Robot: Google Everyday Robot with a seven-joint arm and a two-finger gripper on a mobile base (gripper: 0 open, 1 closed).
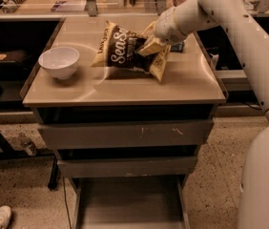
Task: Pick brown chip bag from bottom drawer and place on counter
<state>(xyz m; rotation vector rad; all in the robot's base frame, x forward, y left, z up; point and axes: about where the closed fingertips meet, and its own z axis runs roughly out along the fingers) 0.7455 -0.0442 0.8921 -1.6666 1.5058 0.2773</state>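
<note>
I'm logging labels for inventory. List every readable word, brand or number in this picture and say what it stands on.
"SeaS": white script on the brown chip bag; the rest runs out of sight over the bag's top edge.
Small lettering along the bag's upper left edge: too small to read.
Blue packet behind the gripper: nothing legible.
Bowl and drawer fronts: no text.

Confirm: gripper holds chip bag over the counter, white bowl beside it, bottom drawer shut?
No. The bottom drawer is pulled out, not shut; the camera view shows its floor. The rest stands: the gripper holds the chip bag over the counter, white bowl beside it.
</note>
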